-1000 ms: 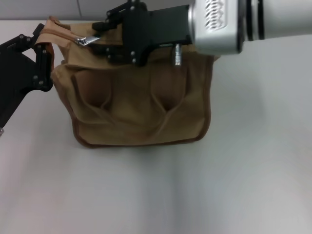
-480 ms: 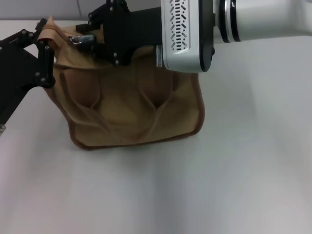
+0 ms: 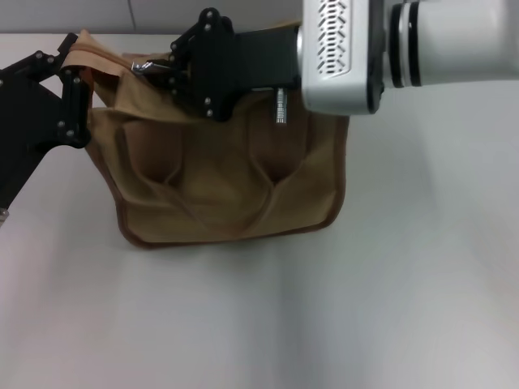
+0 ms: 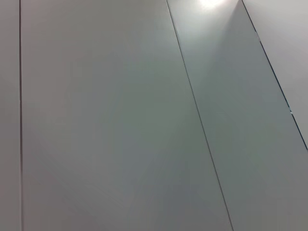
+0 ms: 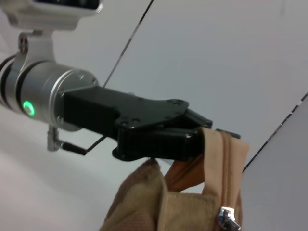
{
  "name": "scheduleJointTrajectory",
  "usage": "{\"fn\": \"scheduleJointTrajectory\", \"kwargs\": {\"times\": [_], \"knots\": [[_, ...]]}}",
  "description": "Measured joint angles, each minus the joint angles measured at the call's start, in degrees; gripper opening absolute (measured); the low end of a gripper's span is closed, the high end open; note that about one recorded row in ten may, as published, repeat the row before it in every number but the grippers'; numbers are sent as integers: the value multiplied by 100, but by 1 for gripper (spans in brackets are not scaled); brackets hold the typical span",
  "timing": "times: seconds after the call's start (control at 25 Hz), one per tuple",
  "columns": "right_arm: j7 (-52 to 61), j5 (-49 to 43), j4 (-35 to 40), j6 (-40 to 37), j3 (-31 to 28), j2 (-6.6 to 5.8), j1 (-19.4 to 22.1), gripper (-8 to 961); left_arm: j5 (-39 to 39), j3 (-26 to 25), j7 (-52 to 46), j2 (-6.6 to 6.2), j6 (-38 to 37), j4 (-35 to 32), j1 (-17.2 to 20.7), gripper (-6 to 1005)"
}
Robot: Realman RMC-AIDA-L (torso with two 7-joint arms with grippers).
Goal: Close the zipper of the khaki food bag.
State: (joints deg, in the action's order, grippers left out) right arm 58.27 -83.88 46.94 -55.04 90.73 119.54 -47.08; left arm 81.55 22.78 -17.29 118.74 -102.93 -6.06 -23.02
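Two grippers work the khaki food bag (image 3: 227,174), centre-left in my head view. My left gripper (image 3: 71,89) pinches the bag's end at upper left; my right gripper (image 3: 166,69) seems clenched on the zipper (image 3: 144,66) pull beside it. Left wrist view: only blank panels. Right wrist view: the left gripper (image 5: 204,132) grips the strip, pull (image 5: 227,217) at the lower edge. I judge closing barely begun; next, draw the pull away from the anchored end.
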Motion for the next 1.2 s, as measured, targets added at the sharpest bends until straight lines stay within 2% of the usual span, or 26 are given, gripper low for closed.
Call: {"fn": "scheduleJointTrajectory", "kwargs": {"times": [0.44,0.84,1.0,1.2], "knots": [[4,359,-227,-385,-511,-7,219,22,11,-6,-3,6,7,6,27,75],[-4,403,-303,-466,-587,-11,304,40,-19,-23,-206,-6,18,6,25,78],[325,559,-288,-396,-681,4,314,63,-24,-15,-207,-10,22,10,-3,79],[1059,931,-226,-1012,-979,-47,376,92,-50,-33,-207,-12,43,3,-4,80]]}}
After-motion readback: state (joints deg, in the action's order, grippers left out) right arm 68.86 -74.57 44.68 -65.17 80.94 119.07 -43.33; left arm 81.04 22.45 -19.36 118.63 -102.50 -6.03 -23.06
